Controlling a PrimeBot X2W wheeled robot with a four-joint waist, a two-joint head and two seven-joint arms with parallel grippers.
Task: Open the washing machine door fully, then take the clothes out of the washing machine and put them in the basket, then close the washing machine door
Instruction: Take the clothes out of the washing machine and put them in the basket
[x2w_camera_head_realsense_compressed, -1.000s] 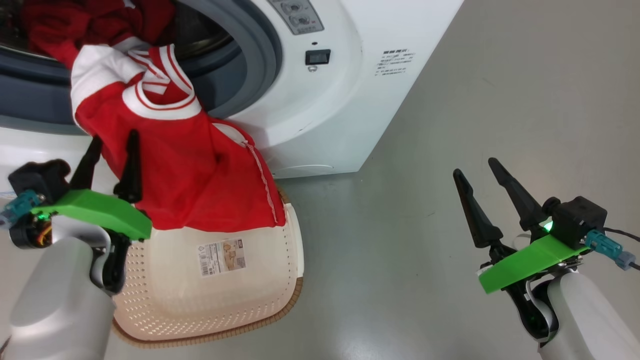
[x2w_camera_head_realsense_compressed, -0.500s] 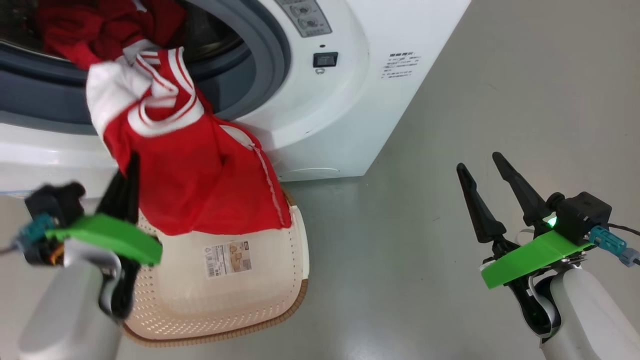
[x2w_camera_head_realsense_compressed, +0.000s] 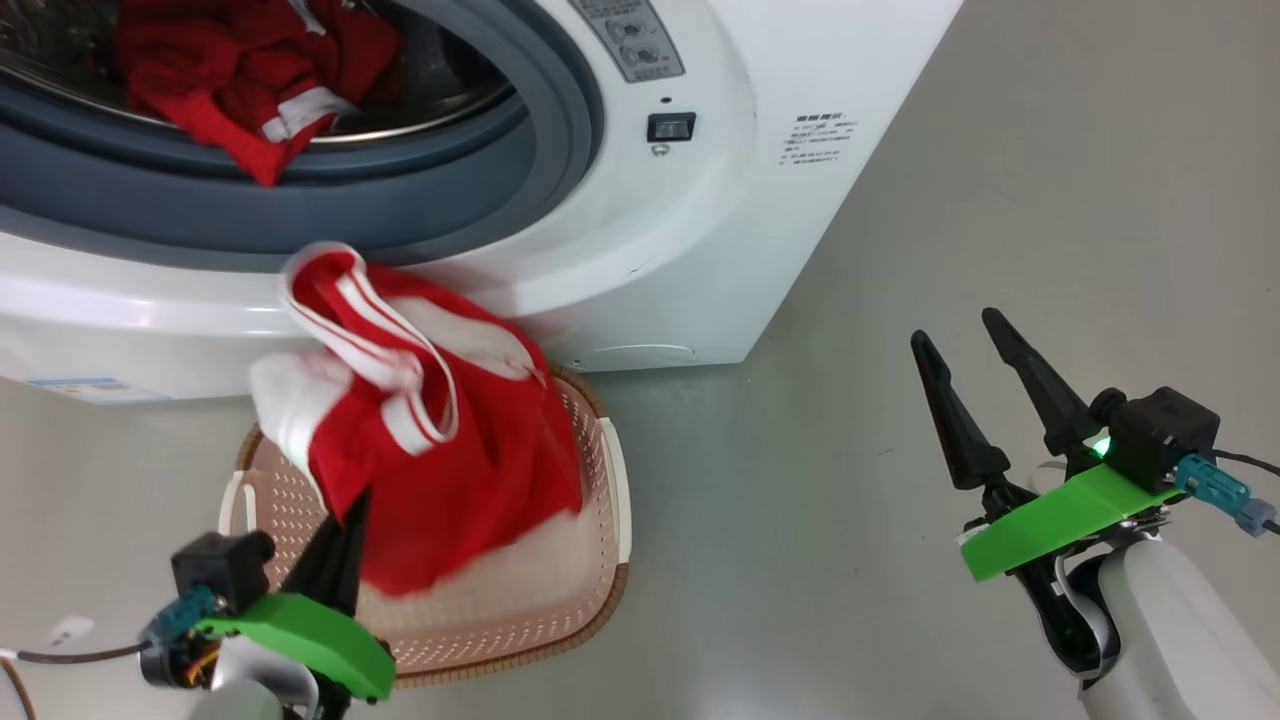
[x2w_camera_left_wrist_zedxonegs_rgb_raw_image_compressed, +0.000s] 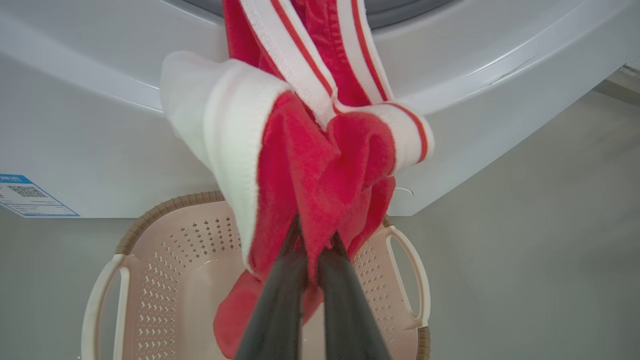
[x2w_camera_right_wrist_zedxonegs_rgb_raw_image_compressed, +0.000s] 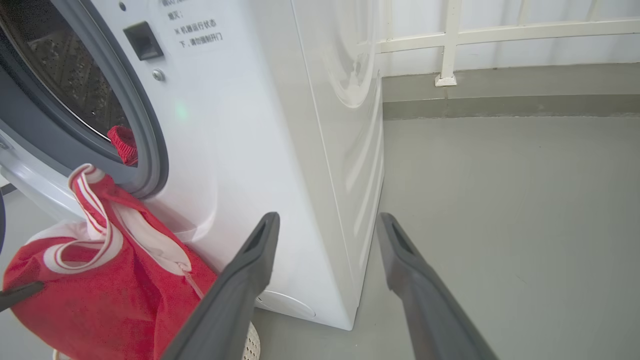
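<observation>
left gripper (x2w_camera_head_realsense_compressed: 352, 515): pressed together on a fold of the red garment (x2w_camera_head_realsense_compressed: 450, 470), lower left of the head view
right gripper (x2w_camera_head_realsense_compressed: 955, 330): spread, holding nothing; lower right, well apart from the work
clothes: the held garment hangs over the basket (x2w_camera_head_realsense_compressed: 612, 590), centre-left; a second red piece (x2w_camera_head_realsense_compressed: 250, 90) lies in the drum (x2w_camera_head_realsense_compressed: 430, 105), upper left
risk: only a thin fold is pinched; it may slip free, or on release drape over the rim onto the floor (x2w_camera_head_realsense_compressed: 900, 200)
change: a second ago the left jaws stood spread beside the garment, which hung from the drum's lip; now it hangs clear of the lip
</observation>
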